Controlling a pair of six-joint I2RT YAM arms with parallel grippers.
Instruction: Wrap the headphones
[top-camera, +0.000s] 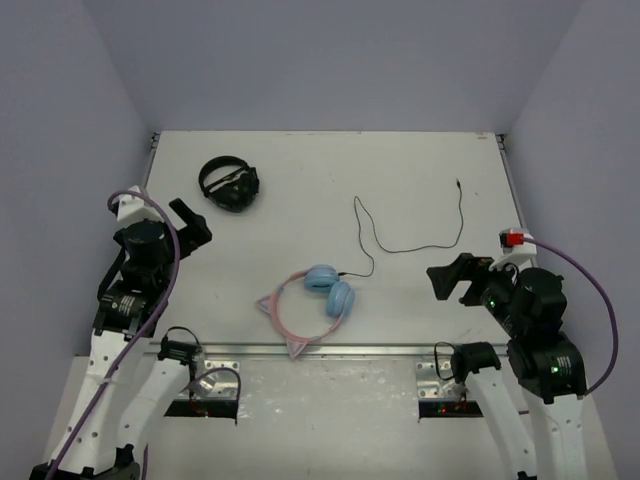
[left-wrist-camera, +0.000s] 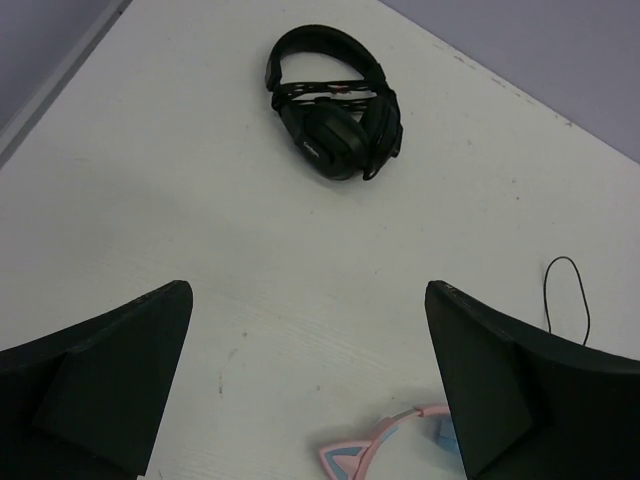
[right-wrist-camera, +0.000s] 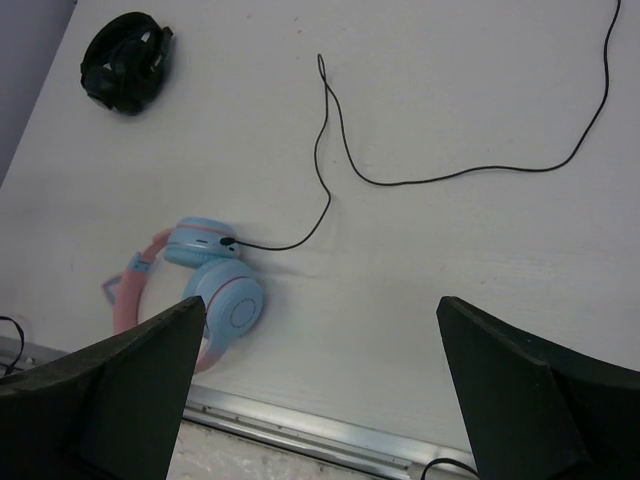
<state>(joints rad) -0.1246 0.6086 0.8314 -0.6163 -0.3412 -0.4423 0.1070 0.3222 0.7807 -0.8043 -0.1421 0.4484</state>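
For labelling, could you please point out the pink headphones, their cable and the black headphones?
pink headphones (top-camera: 340, 298), top view, lower ear cup
cable (top-camera: 420, 248), top view, middle stretch
black headphones (top-camera: 236, 190), top view, folded cups

The pink cat-ear headphones with round light blue ear cups (top-camera: 330, 290) lie on the flat white worktop (top-camera: 400, 170), close to the middle of its near edge. Their long thin black cable (top-camera: 420, 248) runs from the ear cups toward the far right corner, and its end lies near the right edge. The all-black over-ear headphones (top-camera: 230, 185) lie near the far left corner, well apart from the pink ones. The black left end effector (top-camera: 192, 222) hangs by the left edge. The black right end effector (top-camera: 450, 278) hangs by the right edge, nearer than the cable.
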